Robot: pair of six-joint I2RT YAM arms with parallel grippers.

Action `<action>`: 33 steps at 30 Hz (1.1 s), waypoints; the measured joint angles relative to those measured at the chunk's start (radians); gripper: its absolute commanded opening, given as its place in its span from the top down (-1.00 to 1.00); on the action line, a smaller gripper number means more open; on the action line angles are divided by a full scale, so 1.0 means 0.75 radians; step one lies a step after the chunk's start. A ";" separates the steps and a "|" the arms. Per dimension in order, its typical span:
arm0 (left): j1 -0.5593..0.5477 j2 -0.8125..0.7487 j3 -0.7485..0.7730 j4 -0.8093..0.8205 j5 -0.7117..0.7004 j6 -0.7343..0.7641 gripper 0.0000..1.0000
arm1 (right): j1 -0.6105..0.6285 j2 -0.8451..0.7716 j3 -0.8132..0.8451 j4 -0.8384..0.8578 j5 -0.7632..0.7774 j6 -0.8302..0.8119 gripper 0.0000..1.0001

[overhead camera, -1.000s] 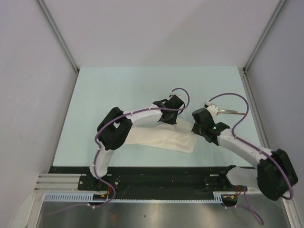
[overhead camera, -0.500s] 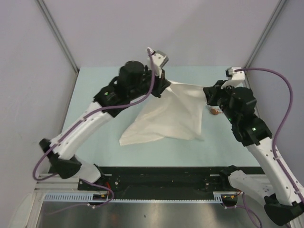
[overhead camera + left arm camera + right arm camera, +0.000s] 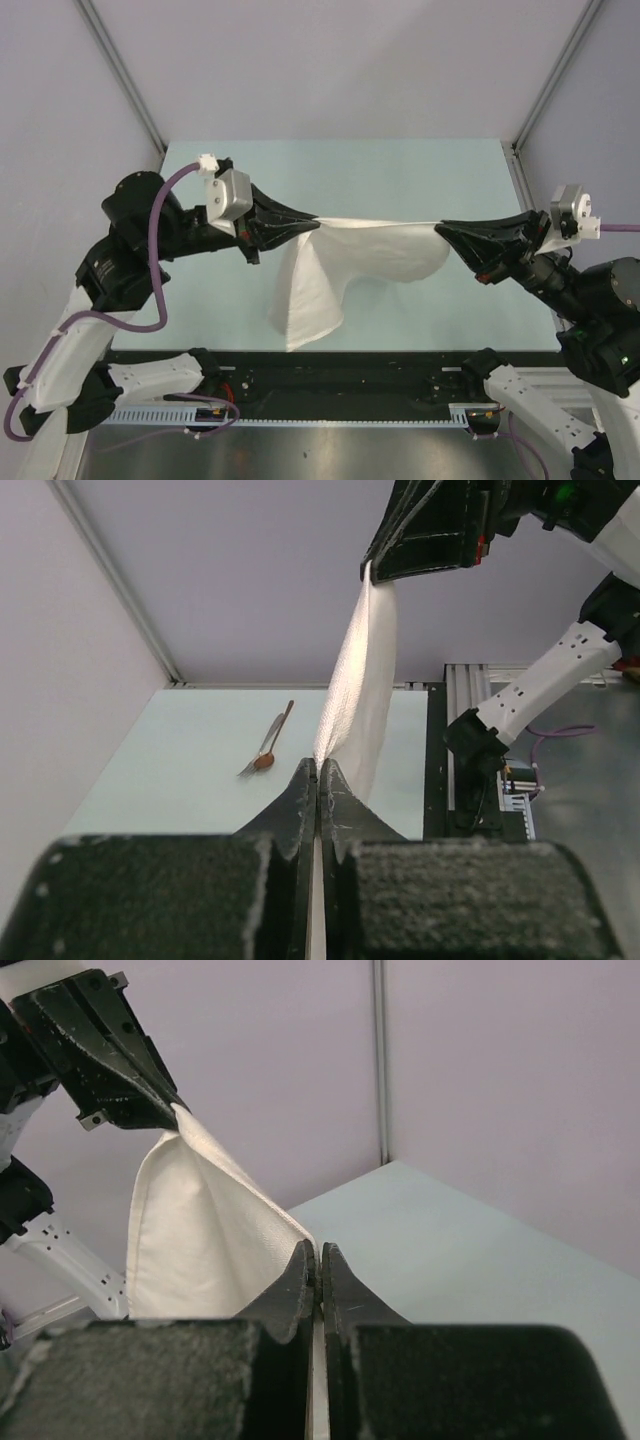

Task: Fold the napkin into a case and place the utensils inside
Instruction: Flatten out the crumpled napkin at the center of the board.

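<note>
The napkin (image 3: 380,248) is held up above the counter (image 3: 400,170) and stretched between both arms, I think so that it opens out flat before it is laid down for folding. Its loose part hangs toward 7 o'clock. The left end effector (image 3: 305,222) is pinched closed on the top edge at the 9 o'clock end, and the right end effector (image 3: 447,233) is pinched closed on the 3 o'clock end. The spoon (image 3: 268,745) lies on the counter well apart from the cloth, and is probably for later.
</note>
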 measured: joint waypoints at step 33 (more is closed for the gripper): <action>0.439 1.230 0.021 0.131 -0.663 -0.409 -0.09 | -0.504 1.529 0.108 0.207 0.386 0.143 1.00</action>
